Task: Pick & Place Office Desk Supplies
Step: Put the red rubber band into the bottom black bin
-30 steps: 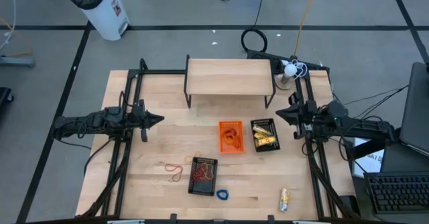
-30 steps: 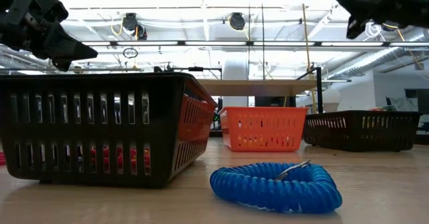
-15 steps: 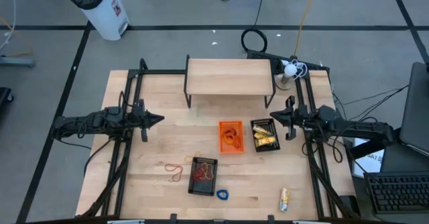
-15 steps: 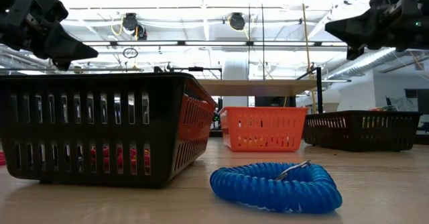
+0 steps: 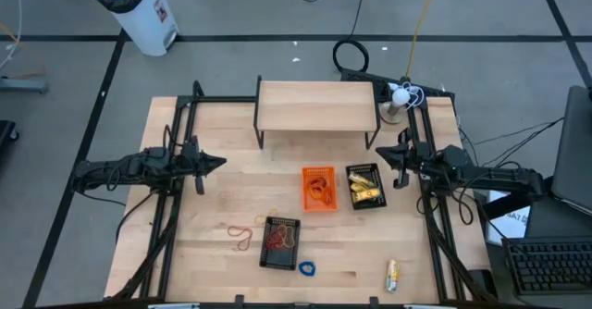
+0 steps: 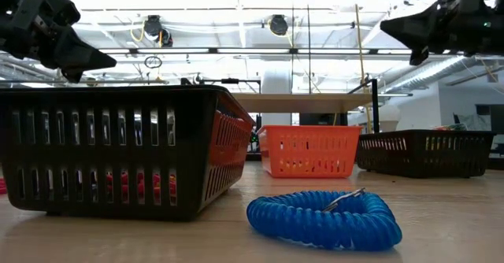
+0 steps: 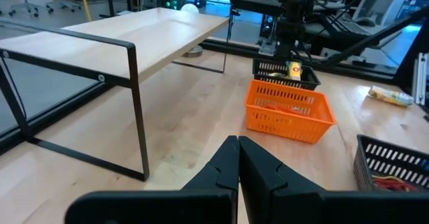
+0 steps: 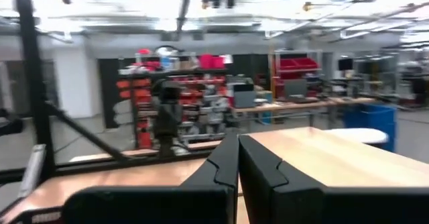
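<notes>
Broadly, the table [image 5: 222, 207] is carrying a wooden shelf [image 5: 317, 105] along its far edge, and both arms are hovering above it with nothing held: the left gripper [image 5: 218, 164] is hanging near the left edge, fingers pressed together, and the right gripper [image 5: 382, 157] is sitting over the right part of the table, also clenched and empty. Near the middle, an orange basket [image 5: 318, 189] and a black basket [image 5: 365, 187] with yellow packets are standing side by side; a second black basket [image 5: 281, 242] is lying toward the near edge. Loose supplies are waiting outside: rubber bands [image 5: 242, 236] beside that basket, a blue coil [image 5: 306, 269] near the near edge, and a yellow packet [image 5: 391, 274] toward the near right corner. Judging from this, reaching is the step in hand; doing it well probably means spreading the fingers before descending and coming straight down over one item, clear of basket walls.
</notes>
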You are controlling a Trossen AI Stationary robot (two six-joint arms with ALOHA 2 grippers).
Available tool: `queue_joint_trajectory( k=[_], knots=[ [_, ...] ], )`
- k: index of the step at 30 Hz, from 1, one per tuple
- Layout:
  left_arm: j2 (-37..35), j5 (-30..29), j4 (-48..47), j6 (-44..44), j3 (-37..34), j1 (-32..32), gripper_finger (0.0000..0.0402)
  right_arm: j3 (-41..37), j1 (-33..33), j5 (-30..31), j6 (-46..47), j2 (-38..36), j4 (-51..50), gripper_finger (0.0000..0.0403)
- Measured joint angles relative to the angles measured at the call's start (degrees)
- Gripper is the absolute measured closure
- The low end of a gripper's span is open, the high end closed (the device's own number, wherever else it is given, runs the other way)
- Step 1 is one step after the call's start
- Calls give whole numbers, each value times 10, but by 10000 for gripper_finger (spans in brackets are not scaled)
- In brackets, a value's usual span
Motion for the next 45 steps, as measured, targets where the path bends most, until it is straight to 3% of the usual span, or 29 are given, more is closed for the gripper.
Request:
queue_joint_trajectory(
  k=[9, 15, 20, 24, 29, 33, 40, 45],
  knots=[
    [0, -4, 14, -1, 0, 0, 398, 0, 0, 18, -60, 0, 19, 403],
    [36, -5, 96, 5, 0, -13, 400, 0, 0, 26, -24, 0, 20, 403],
    [145, -65, 141, 0, 36, -48, 400, -5, 1, -7, -6, 0, 9, 403],
    [266, -83, 65, -51, 135, -87, 401, -8, 1, -2, 23, 0, 14, 403],
    [416, -26, -68, -115, 260, -144, 401, -9, 1, -18, 17, 7, 27, 403],
    [511, -11, -124, -180, 311, -176, 401, -10, 1, -19, 4, 14, 51, 403],
    [638, 9, -138, -274, 318, -205, 359, -10, 1, -49, -2, 13, 28, 403],
    [738, 99, -138, -284, 318, -215, 297, -11, 1, -49, 2, 13, 22, 403]
  ],
)
